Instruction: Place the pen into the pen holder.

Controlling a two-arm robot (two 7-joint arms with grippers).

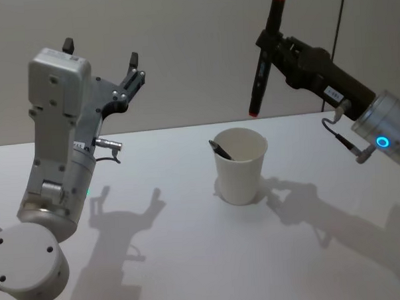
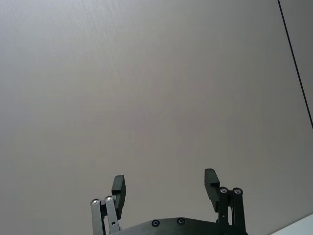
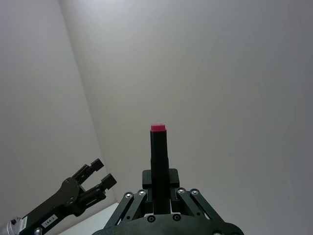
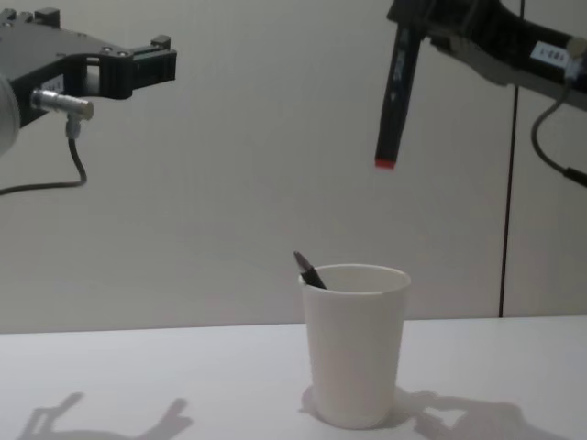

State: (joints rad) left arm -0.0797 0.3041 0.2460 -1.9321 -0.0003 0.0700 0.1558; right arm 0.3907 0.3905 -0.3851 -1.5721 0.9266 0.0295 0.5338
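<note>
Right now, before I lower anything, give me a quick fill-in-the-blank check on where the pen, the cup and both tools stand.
1. The right tool is shut on a black pen with ____ ends.
2. That pen hangs nearly upright, above the white ____.
3. Inside the cup a second dark pen leans against the ____.
4. The left tool is raised over the table with its fingers ____ and nothing between them.

Missing words: red; cup; rim; open
</note>
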